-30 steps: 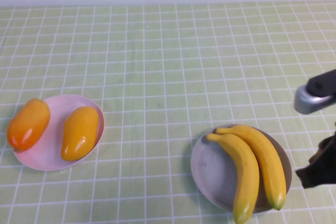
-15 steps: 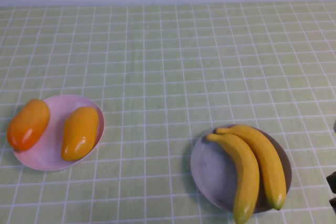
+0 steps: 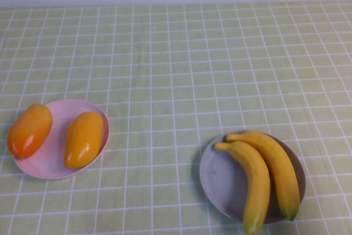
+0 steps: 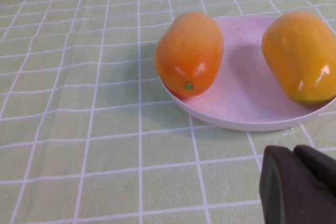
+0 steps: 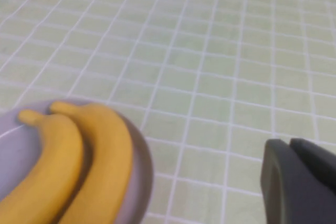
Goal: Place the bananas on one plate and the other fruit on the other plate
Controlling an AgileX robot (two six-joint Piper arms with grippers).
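The right arm, which showed at the right edge of the surface a second ago and only as a sliver half a second ago, is now gone from the high view altogether. The two bananas (image 3: 267,177) lie side by side on the grey-blue plate (image 3: 217,177) near the front right corner of the surface, their lower tips reaching over its front rim. They appear to have settled very slightly as the arm left. The two mango-like fruits (image 3: 55,133) rest on the pink plate (image 3: 52,163) near the left edge; the redder one overhangs the rim on the outer side. Nothing else has shifted. With each kind of fruit on its own plate and the arm drawn back, the sorting looks finished, and the withdrawal reads as a retreat to rest.

Neither arm appears from above. The right hand (image 5: 299,182) shows only as a dark block in a corner of its own wrist view, holding nothing, near the bananas' plate but apart from it; its two fingers seem pressed together. The left hand (image 4: 299,184) shows the same way, just beside the pink plate, empty, fingers seemingly closed. The fingertips of both show only in a corner of the frame, so how tightly they meet is a judgement.
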